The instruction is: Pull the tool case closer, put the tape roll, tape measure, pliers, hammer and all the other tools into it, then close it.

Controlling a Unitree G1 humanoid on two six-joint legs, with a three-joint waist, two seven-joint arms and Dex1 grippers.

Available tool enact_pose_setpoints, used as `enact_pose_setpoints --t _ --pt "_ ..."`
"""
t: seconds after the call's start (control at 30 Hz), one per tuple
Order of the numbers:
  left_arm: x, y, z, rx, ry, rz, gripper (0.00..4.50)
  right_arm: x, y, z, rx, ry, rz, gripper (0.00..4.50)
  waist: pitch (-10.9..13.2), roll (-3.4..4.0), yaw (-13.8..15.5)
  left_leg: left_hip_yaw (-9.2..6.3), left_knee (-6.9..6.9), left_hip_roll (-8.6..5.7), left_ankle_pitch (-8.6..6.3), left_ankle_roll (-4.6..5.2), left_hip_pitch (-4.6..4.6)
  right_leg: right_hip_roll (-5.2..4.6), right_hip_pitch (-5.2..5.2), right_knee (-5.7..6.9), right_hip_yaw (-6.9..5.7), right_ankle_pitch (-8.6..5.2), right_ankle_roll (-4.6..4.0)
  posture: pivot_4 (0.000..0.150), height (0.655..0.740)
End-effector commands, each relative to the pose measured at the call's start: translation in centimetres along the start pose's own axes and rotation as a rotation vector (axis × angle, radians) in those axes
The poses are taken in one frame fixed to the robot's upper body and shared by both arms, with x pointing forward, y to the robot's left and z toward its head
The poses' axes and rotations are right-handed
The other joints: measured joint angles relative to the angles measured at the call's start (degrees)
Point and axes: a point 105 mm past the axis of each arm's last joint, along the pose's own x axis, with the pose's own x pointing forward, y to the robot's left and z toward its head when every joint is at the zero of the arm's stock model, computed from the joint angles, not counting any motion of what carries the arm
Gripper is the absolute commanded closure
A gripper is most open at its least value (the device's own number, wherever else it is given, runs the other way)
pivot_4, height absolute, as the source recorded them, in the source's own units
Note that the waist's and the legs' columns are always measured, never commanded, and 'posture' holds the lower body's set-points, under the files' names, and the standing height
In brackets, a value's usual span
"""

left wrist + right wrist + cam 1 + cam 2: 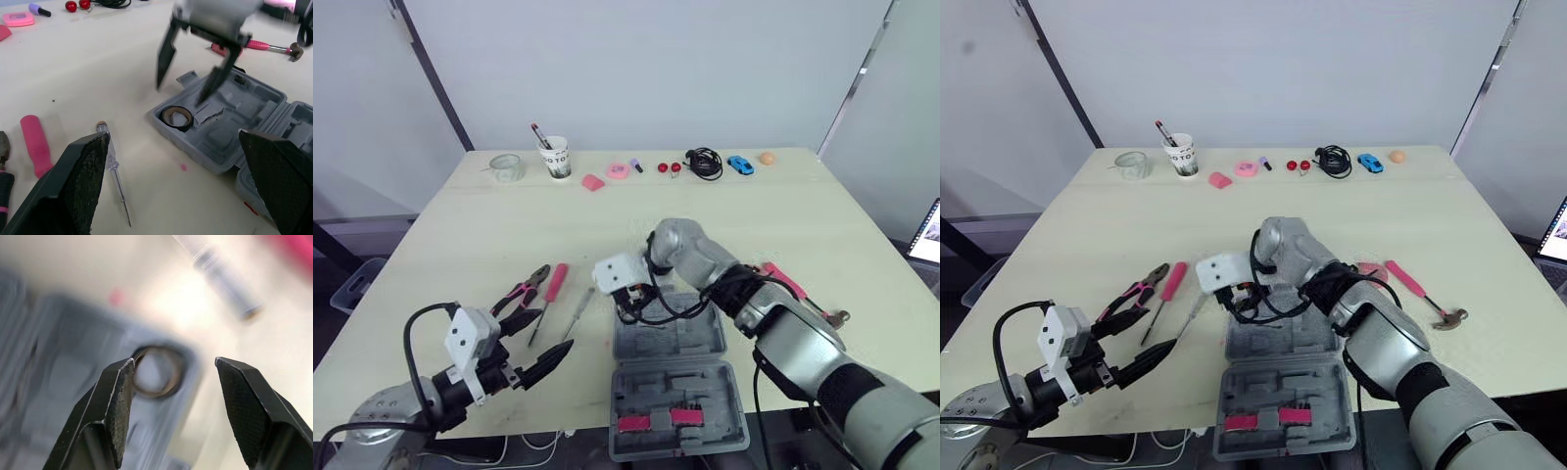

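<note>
Both end effectors are empty, the left spread wide and the right part open. The right end effector point(173, 362) hovers over the tape roll point(177, 117), which lies in a corner of the open case point(675, 392). The left end effector point(546, 333) is beside the pliers point(524, 294) on the counter point(509, 225).

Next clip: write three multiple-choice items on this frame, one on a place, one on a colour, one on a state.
1. Where is the tape roll? A in the case; B on the floor; C on a shelf.
2. The hammer handle is: A blue; B pink; C yellow.
3. The case is: A shut; B open; C latched.

Key: 1 A, the roll sits in a corner pocket of the case. 2 B, the pink handle shows on the table. 3 B, both halves lie flat with their insides up.
</note>
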Motion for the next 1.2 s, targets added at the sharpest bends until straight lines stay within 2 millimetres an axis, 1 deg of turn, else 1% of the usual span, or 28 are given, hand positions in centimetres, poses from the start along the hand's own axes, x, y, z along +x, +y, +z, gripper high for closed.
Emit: enact_pose_setpoints --t 0.03,0.1,0.13,0.2,0.33,0.5,0.53,0.73,0.8,0.87,0.93,1.0,1.07,1.2 --pt "0.0 0.1 0.6 0.022 -0.020 -0.013 0.00 -1.7 -1.2 0.1 0.193 -0.190 -0.155 1.94 0.0 -0.01 0.0 -0.01 -0.02 0.01 0.00 0.00 0.00 -0.01 0.00 0.00 -0.03 0.01 -0.02 0.150 0.7400" --pt "0.1 0.2 0.6 0.023 -0.017 -0.021 0.00 -1.9 -0.7 -0.7 0.271 -0.258 -0.188 2.49 0.0 -0.01 0.1 -0.02 -0.05 0.01 0.01 -0.02 0.00 -0.09 0.00 0.00 -0.14 0.03 -0.06 0.150 0.7400" --pt "0.2 0.2 0.6 0.024 -0.015 -0.026 0.00 -1.8 -0.4 -0.7 0.290 -0.292 -0.199 2.63 0.0 0.00 0.0 -0.03 -0.07 0.00 -0.01 -0.06 0.00 -0.29 0.00 0.00 -0.32 0.04 -0.07 0.150 0.7400" --pt "0.3 0.3 0.5 0.025 -0.010 -0.035 0.00 -1.7 0.0 -0.8 0.324 -0.345 -0.224 2.63 0.0 0.00 0.0 -0.01 -0.08 -0.01 -0.01 -0.05 -0.01 -0.36 0.00 -0.01 -0.44 0.05 -0.09 0.150 0.7400" --pt "0.5 0.5 0.6 0.030 -0.006 -0.050 0.00 -0.6 1.2 -0.9 0.382 -0.412 -0.230 2.63 0.0 0.00 -0.2 0.01 -0.12 0.00 0.02 0.00 0.02 -0.30 0.00 -0.01 -0.48 0.05 -0.09 0.150 0.7400" --pt "0.6 0.6 0.5 0.035 0.002 -0.065 0.00 1.1 2.5 -2.4 0.452 -0.422 -0.235 2.63 0.0 0.00 0.0 0.05 -0.17 0.00 0.03 0.01 0.05 -0.16 0.00 -0.04 -0.48 0.05 -0.08 0.150 0.7400" --pt "0.6 0.6 0.5 0.036 0.003 -0.066 0.00 1.4 2.5 -2.7 0.468 -0.424 -0.250 2.63 0.0 0.00 0.1 0.07 -0.17 -0.01 0.03 0.01 0.05 0.04 0.00 -0.04 -0.48 0.05 -0.07 0.150 0.7400" --pt "0.5 0.7 0.5 0.038 0.006 -0.068 0.00 2.3 2.6 -4.0 0.494 -0.408 -0.282 2.63 0.0 -0.05 0.0 0.14 -0.17 0.00 0.03 0.03 0.06 0.17 0.01 -0.08 -0.41 0.05 -0.06 0.150 0.7400" --pt "0.6 0.6 0.5 0.040 0.007 -0.073 0.00 3.0 2.8 -6.0 0.547 -0.332 -0.316 2.63 0.0 -0.06 0.0 0.14 -0.17 0.02 0.03 0.03 0.06 0.22 0.01 -0.08 -0.41 0.05 -0.05 0.150 0.7400" --pt "0.7 0.5 0.5 0.040 0.007 -0.079 0.00 3.8 4.0 -7.2 0.551 -0.263 -0.254 2.63 0.0 -0.06 0.0 0.16 -0.18 0.02 0.04 0.03 0.09 0.24 0.02 -0.07 -0.40 0.05 -0.06 0.150 0.7400" --pt "0.8 0.4 0.5 0.038 0.005 -0.081 0.00 4.1 4.8 -7.4 0.554 -0.245 -0.215 2.63 0.0 -0.07 0.0 0.21 -0.18 0.02 0.04 0.03 0.17 0.24 0.07 -0.06 -0.34 0.05 -0.05 0.150 0.7400" --pt "0.8 0.3 0.4 0.039 0.008 -0.083 0.00 4.2 4.9 -7.5 0.553 -0.240 -0.219 2.63 0.0 -0.08 0.0 0.20 -0.18 0.03 0.03 0.03 0.24 0.24 0.16 -0.07 -0.35 0.04 -0.04 0.150 0.7400" --pt "0.9 0.3 0.3 0.040 0.011 -0.086 0.00 4.0 4.6 -7.7 0.566 -0.244 -0.241 2.63 0.0 -0.08 0.0 0.21 -0.17 0.03 0.03 0.03 0.26 0.24 0.17 -0.07 -0.34 0.04 -0.04 0.150 0.7400" --pt "1.0 0.3 0.2 0.038 0.010 -0.089 0.00 3.0 3.2 -6.3 0.566 -0.325 -0.287 2.63 0.0 -0.08 0.0 0.20 -0.17 0.04 0.03 0.03 0.26 0.24 0.16 -0.06 -0.34 0.04 -0.04 0.150 0.7400"
